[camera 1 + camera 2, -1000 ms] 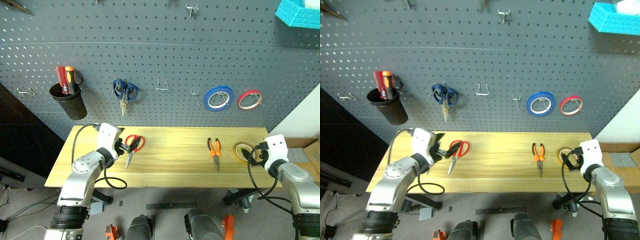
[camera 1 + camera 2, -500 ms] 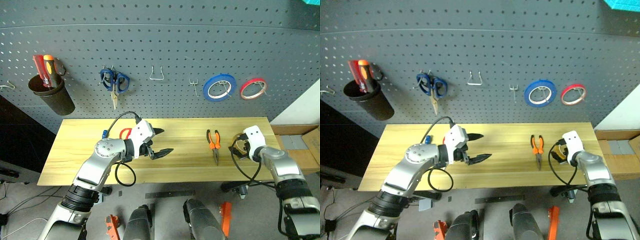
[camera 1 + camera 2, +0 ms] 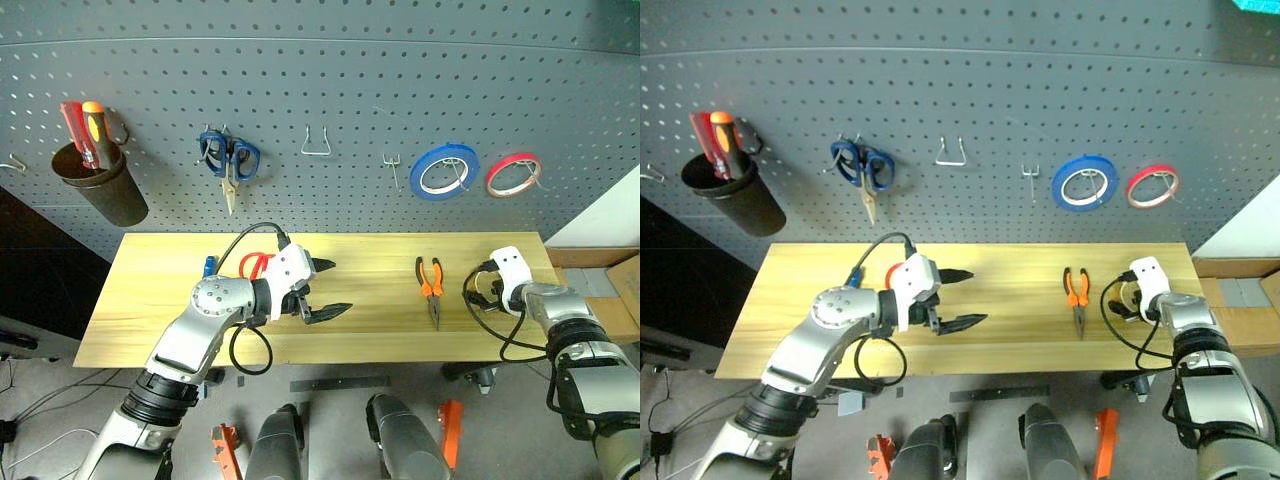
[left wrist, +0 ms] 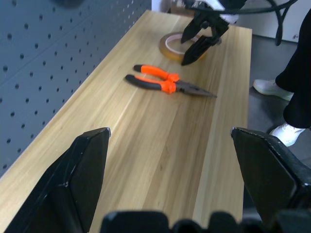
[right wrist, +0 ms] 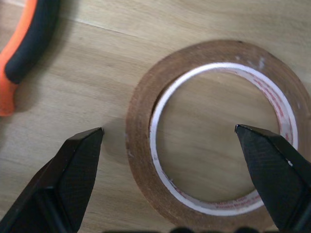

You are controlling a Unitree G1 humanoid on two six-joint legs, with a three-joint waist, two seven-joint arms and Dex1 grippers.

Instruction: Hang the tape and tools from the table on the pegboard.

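The right wrist view shows what the head views cannot: the tan tape [image 5: 214,141] lies flat on the table [image 3: 380,330], a thin brown ring with a white inner core bearing small red print, and the right gripper [image 5: 192,160] hangs above it with its black textured fingers [image 5: 73,170] spread wide, one outside the ring on the pliers' side, the other over its far rim. A curved orange-and-black pliers handle [image 5: 24,43] lies just beside the roll. In the head views the roll is hidden behind that gripper at the table's right end.

The left wrist view looks along the pale, straight-grained tabletop: the pliers [image 4: 167,83] lie with their slim dark nose pointing at the front edge, the tape beyond them under the right gripper's open black fingers, and a person's white shoes [image 4: 272,87] stand on the floor past the table.

The head views show the left gripper [image 3: 322,290] above the table's middle, its pointed fingers wide apart and holding nothing. Behind its white wrist lie the red scissors [image 3: 255,264] and the blue-handled screwdriver [image 3: 209,266], mostly covered.

On the dark grey perforated pegboard [image 3: 330,90] hang a black cup [image 3: 105,190] with red and orange screwdrivers [image 3: 82,125], blue scissors [image 3: 229,160], a bare wire hook [image 3: 317,142], a blue tape ring [image 3: 443,170] and a red tape ring [image 3: 513,174]
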